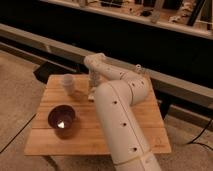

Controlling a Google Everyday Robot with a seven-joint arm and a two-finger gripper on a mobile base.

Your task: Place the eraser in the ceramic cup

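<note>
The ceramic cup [68, 83], small, pale and upright, stands at the back left of the wooden table [145, 125]. My gripper [92, 84] points down at the table just right of the cup, a short gap apart from it. A small pale block that looks like the eraser [91, 96] lies on the wood right under the gripper's tip, partly hidden by it. I cannot tell whether the gripper touches it. My white arm [117, 120] fills the middle of the view and hides the table behind it.
A wide dark bowl [62, 120] sits at the front left of the table, in front of the cup. Behind the table runs a long dark counter wall [150, 40]. The floor [20, 85] lies to the left.
</note>
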